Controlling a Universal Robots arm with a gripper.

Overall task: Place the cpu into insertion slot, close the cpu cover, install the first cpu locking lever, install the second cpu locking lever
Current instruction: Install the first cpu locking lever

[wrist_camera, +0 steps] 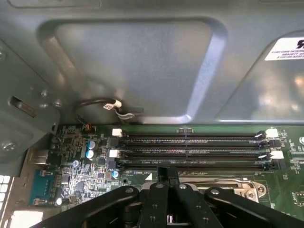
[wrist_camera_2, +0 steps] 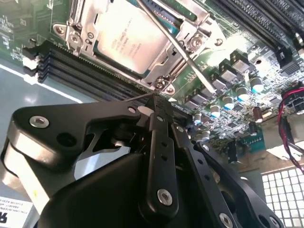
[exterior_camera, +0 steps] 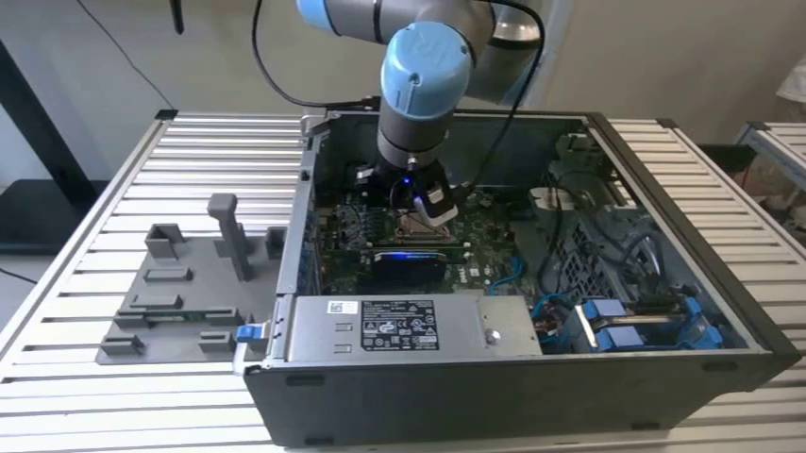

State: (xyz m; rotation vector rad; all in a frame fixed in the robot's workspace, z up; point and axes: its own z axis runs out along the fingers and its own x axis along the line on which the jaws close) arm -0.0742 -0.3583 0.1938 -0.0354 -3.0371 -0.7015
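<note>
The cpu [wrist_camera_2: 124,34], a flat silver-grey square, lies in its socket on the green motherboard. The cpu cover [wrist_camera_2: 190,26], a metal frame, is folded down around the cpu's edges. A thin metal locking lever [wrist_camera_2: 183,52] runs slantwise along one side of the socket, standing a little above the board. My gripper [wrist_camera_2: 156,100] has its black fingers pressed together, with the tips just off a corner screw of the socket. The first wrist view shows the gripper [wrist_camera: 167,175] at the socket's edge beside the memory slots. From outside, the gripper [exterior_camera: 428,209] hangs over the socket in the open case.
The open computer case [exterior_camera: 756,349] walls in the work area. A grey power-supply box [exterior_camera: 403,326] sits at its front and blue-cabled drive bays [exterior_camera: 629,326] at the exterior view's right. Memory slots [wrist_camera: 190,152] border the socket. A grey fixture plate [exterior_camera: 176,302] lies on the slatted table.
</note>
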